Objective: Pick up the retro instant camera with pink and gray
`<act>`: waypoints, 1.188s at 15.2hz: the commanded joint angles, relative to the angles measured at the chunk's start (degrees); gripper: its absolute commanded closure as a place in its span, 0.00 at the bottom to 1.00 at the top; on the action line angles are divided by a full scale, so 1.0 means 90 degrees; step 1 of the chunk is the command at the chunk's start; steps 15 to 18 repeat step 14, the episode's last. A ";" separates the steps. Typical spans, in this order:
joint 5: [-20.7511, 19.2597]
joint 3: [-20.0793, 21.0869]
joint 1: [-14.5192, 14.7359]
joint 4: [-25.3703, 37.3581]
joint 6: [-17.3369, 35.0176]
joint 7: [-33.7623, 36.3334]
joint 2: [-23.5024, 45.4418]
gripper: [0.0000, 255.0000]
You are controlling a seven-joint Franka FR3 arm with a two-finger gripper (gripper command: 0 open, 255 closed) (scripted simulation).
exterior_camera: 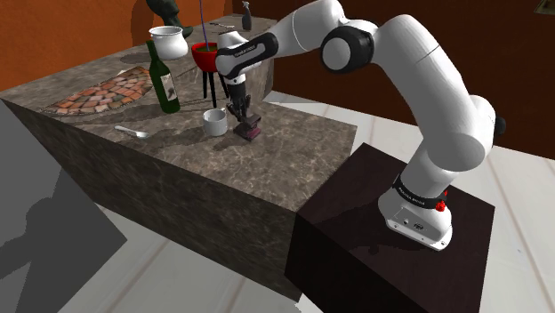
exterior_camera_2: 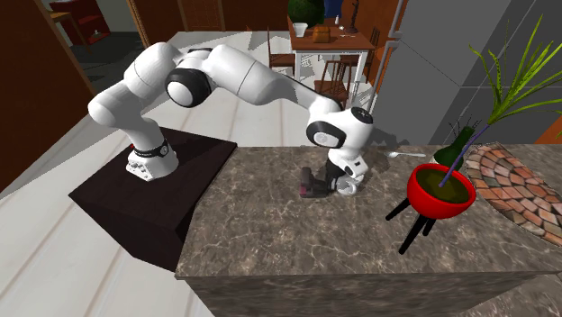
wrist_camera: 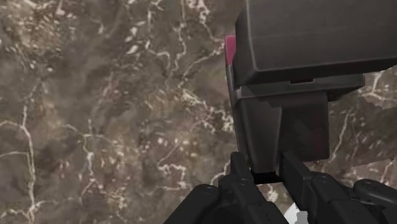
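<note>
Camera (exterior_camera: pixel 251 132) | dark grey body, pink trim | on marble counter (exterior_camera: pixel 293 156), upper middle of shoulder view, just right of white cup (exterior_camera: pixel 215 123) | gripper (exterior_camera: pixel 244 121) directly above it, fingers (wrist_camera: pixel 242 175) narrowly apart, clasping camera's slim end.

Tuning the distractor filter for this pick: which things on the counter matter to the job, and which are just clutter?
Job in hand:
- pink and grey instant camera
- gripper, directly at the camera

Just lying about:
- green wine bottle
- white cup
- spoon
- red planter on black legs
- white pot
- brick-pattern mat
</note>
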 commanded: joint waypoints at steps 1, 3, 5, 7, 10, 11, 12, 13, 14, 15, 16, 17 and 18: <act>0.0002 0.0002 0.0000 0.0000 -0.0098 0.0002 -0.0100 1.00; 0.0004 0.0004 -0.0001 0.0009 -0.0200 0.0003 -0.0194 1.00; 0.0006 0.0006 -0.0002 0.0027 -0.0307 0.0004 -0.0282 1.00; 0.0007 0.0007 -0.0003 0.0055 -0.0418 0.0004 -0.0366 1.00; 0.0010 0.0010 -0.0003 0.0118 -0.0594 0.0005 -0.0478 1.00; 0.0011 0.0011 -0.0004 0.0142 -0.0654 0.0005 -0.0514 1.00; 0.0012 0.0012 -0.0004 0.0169 -0.0715 0.0006 -0.0548 1.00; 0.0012 0.0012 -0.0004 0.0170 -0.0723 0.0006 -0.0555 1.00; 0.0012 0.0012 -0.0004 0.0173 -0.0724 0.0006 -0.0554 1.00; 0.0012 0.0012 -0.0004 0.0173 -0.0724 0.0006 -0.0554 1.00; 0.0012 0.0012 -0.0004 0.0173 -0.0724 0.0006 -0.0554 1.00; 0.0012 0.0012 -0.0004 0.0173 -0.0724 0.0006 -0.0554 1.00; 0.0012 0.0012 -0.0004 0.0173 -0.0724 0.0006 -0.0554 1.00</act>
